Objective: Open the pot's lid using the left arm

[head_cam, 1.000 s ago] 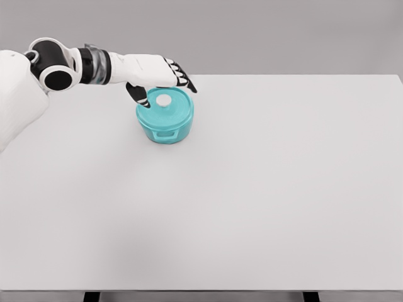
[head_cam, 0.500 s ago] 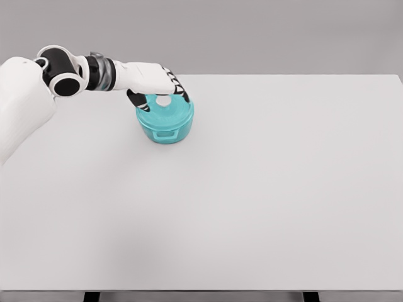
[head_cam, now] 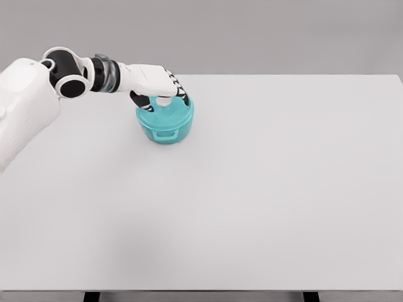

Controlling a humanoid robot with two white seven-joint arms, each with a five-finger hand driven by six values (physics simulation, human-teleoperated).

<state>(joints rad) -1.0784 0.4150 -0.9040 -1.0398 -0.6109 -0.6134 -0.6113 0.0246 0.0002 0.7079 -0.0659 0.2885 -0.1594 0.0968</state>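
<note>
Teal pot [head_cam: 165, 126] upright on table, lid [head_cam: 165, 109] on

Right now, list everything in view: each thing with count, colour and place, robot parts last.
pot: one, teal, slightly left of centre, toward the back of the table, side handle facing the camera.
lid: one, teal, on the pot, its knob partly hidden under the hand.
table: one, white, fills most of the view; dark legs show at the bottom edge.
left arm: one, white with black joints, enters from the left edge.
left robot hand: one, white with black fingers, over the lid, fingers curled down around the knob area; grip not confirmable.
</note>
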